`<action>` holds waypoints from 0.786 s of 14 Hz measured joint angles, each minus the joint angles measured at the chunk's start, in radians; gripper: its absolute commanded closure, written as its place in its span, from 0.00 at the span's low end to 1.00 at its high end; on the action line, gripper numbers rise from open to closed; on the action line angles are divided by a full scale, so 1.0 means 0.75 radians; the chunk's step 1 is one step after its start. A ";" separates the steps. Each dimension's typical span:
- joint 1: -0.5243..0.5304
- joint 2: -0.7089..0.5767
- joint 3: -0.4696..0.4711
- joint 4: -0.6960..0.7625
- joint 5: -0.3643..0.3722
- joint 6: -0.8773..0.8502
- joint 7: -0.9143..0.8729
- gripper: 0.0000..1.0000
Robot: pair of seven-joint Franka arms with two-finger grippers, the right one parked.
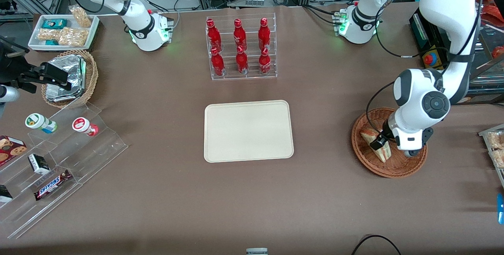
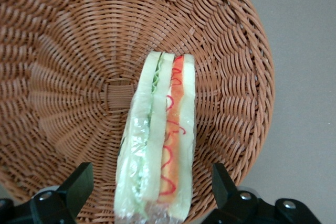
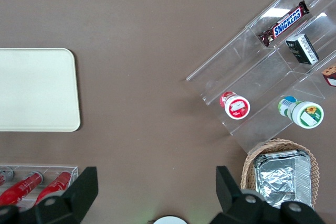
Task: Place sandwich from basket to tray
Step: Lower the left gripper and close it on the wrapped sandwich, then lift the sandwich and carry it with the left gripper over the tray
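Note:
The sandwich [image 2: 163, 129] is a wrapped wedge of pale bread with green and red-orange layers, standing on edge in the round reddish-brown basket [image 2: 63, 77]. My gripper [image 2: 152, 187] is open and hovers above the sandwich's thick end, one finger on each side with a gap to the wrap. In the front view the gripper [image 1: 384, 144] hovers over the basket [image 1: 393, 168] at the working arm's end of the table, partly covering the sandwich [image 1: 384, 153]. The cream tray [image 1: 248, 131] lies bare at the table's middle.
A clear rack of red bottles [image 1: 241, 48] stands farther from the front camera than the tray. Toward the parked arm's end are a tan basket of foil packets [image 1: 71, 77], a white snack tray [image 1: 63, 30] and a stepped acrylic stand [image 1: 59, 156] with snacks.

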 measured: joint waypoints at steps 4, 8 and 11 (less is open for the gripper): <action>-0.020 0.052 -0.001 0.000 0.003 0.001 0.042 0.91; -0.026 0.021 0.000 0.116 0.003 -0.307 0.277 0.89; -0.089 -0.012 -0.012 0.328 0.003 -0.645 0.448 0.87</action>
